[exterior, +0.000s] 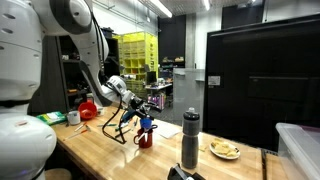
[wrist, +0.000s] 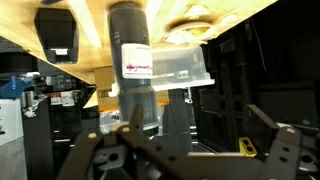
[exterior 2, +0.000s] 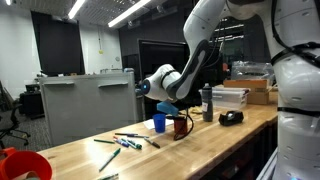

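My gripper (exterior: 137, 108) (exterior 2: 175, 104) hangs open and empty well above the wooden table (exterior: 110, 150), close over a red mug (exterior: 145, 136) (exterior 2: 181, 126) and a blue cup (exterior 2: 159, 122). In the wrist view, which stands upside down, its two dark fingers (wrist: 285, 150) are spread wide with nothing between them. A tall grey bottle (wrist: 130, 60) (exterior: 190, 140) (exterior 2: 207, 103) with a black cap stands ahead of the gripper, a little off to one side of the fingers.
A plate of food (exterior: 225, 150) (wrist: 195, 20) lies beyond the bottle. There is a clear plastic bin (exterior 2: 230, 98) (wrist: 185, 65), a small black device (exterior 2: 231, 117), loose markers (exterior 2: 125, 142), a red bowl (exterior: 88, 108) (exterior 2: 20, 165) and a large black cabinet (exterior: 260, 80).
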Action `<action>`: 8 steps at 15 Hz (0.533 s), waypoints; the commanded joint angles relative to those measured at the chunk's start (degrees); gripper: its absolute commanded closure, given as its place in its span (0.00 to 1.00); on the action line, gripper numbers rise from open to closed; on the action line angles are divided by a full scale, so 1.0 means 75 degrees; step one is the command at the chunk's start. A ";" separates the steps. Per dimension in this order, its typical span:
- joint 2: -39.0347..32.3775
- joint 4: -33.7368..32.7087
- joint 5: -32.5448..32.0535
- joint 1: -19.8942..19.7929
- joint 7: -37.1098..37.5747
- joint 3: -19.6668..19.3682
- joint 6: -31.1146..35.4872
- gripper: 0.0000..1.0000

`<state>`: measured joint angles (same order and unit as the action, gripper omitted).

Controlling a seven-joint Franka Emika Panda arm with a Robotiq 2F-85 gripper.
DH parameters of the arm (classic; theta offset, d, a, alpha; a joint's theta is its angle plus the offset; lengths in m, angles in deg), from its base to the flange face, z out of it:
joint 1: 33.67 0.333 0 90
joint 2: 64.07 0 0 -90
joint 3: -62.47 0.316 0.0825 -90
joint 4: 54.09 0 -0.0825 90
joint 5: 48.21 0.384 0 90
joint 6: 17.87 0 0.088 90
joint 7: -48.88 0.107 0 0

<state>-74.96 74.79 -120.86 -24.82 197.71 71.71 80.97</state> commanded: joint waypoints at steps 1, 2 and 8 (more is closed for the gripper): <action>-0.0366 -0.0186 -0.0043 -0.0079 0.0000 -0.0108 0.0149 0.00; -0.0468 -0.0236 -0.0012 -0.0104 0.0000 -0.0136 0.0133 0.00; -0.0741 -0.0265 0.0045 -0.0419 0.0000 -0.0393 0.0344 0.00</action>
<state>-79.96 73.39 -120.86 -26.91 197.71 69.80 81.93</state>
